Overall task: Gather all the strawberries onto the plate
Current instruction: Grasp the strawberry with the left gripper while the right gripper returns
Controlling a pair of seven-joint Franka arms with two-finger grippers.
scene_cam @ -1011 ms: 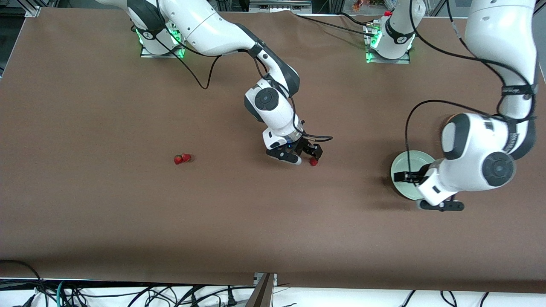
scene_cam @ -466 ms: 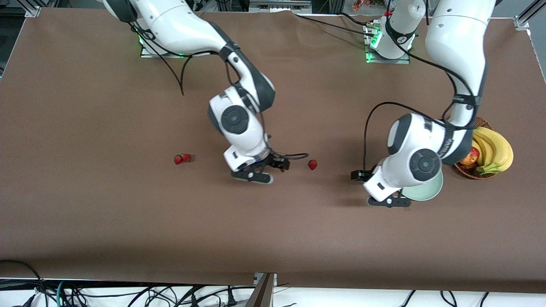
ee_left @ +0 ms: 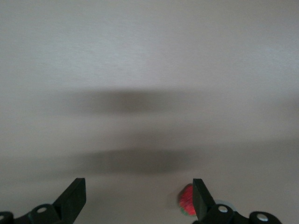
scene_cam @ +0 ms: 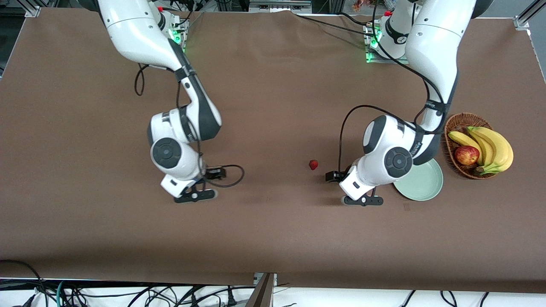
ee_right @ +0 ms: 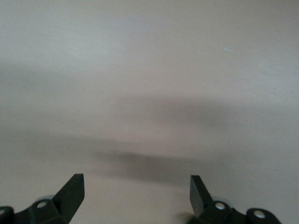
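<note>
We see one strawberry [scene_cam: 313, 164] on bare worktop [scene_cam: 273, 238], centre of front frame, apart from plate [scene_cam: 422, 185] at right. Left gripper [scene_cam: 346, 187] fingers open, empty, between berry and plate. Right gripper [scene_cam: 200, 184] fingers open, empty, left of centre.

Risks, our judgement: tiny berry rolls from closing fingers; squashes.

Other strawberries hidden; left arm overlaps plate rim.
</note>
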